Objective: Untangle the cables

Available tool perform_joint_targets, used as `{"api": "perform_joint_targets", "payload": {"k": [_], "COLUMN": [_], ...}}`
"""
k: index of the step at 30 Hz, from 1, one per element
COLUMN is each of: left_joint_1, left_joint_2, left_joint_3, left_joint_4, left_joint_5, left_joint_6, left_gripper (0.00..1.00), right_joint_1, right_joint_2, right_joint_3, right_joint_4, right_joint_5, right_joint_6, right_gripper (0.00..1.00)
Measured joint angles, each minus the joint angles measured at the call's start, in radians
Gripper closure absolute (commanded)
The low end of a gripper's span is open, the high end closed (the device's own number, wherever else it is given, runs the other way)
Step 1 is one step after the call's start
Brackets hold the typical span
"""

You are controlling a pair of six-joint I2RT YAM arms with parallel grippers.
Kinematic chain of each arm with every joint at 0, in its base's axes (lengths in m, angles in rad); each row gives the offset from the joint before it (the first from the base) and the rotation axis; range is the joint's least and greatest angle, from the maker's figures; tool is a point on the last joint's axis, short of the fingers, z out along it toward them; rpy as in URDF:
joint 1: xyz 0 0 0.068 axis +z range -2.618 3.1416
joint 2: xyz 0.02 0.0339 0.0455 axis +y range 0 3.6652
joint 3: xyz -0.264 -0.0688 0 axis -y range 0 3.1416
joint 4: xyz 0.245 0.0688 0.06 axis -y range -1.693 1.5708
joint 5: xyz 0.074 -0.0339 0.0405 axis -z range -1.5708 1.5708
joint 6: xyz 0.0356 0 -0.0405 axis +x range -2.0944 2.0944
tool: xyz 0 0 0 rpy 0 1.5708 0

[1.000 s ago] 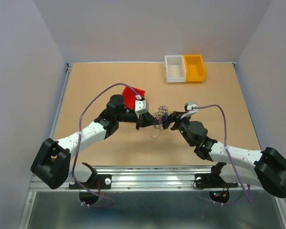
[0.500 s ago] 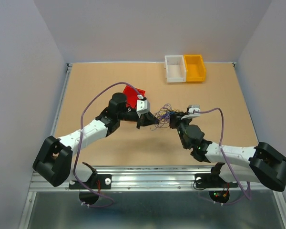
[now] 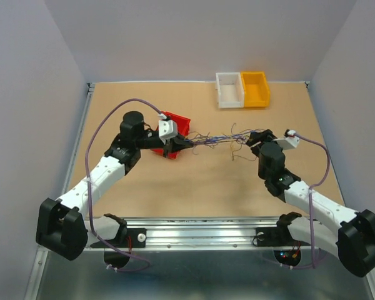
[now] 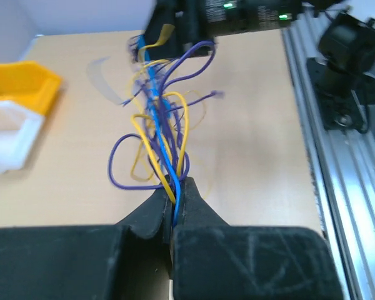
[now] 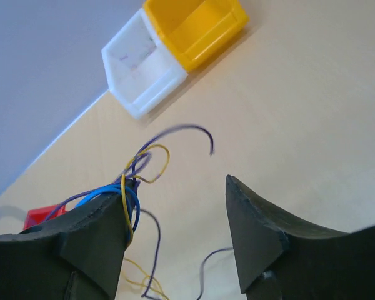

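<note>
- The cables, one bundle of purple, yellow and blue strands, hang stretched in a thin line above the table, between the two grippers.
- The left gripper pinches one end tightly between closed jaws.
- The right gripper stands wide apart; strands seem hooked on one finger.
- Likely partly done: the bundle is drawn out, but the strands loop and cross, and none lies separate.
- The strands are too fine to count.
- Three bins: one red bin, one white bin, one yellow bin.
</note>
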Motion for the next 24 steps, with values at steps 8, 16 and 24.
{"api": "perform_joint_targets", "payload": {"k": [8, 16, 24], "left_joint_1": [0.205, 0.223, 0.114], "left_joint_2": [0.02, 0.045, -0.003], "left_joint_3": [-0.03, -0.051, -0.08], "left_joint_4": [0.218, 0.262, 0.259], "left_joint_5": [-0.045, -0.123, -0.147], "left_joint_6": [-0.293, -0.351, -0.273], "left_gripper": [0.94, 0.72, 0.58], "right_joint_1": [-0.066, -0.069, -0.071], "right_joint_2": [-0.087, -0.188, -0.301], "right_joint_3": [-0.011, -0.027, -0.029], "right_joint_4": [-0.149, -0.252, -0.263], "right_joint_5": [0.153, 0.223, 0.192], "right_joint_6": [0.061, 0.092, 0.049], "right_gripper": [0.34, 0.34, 0.06]}}
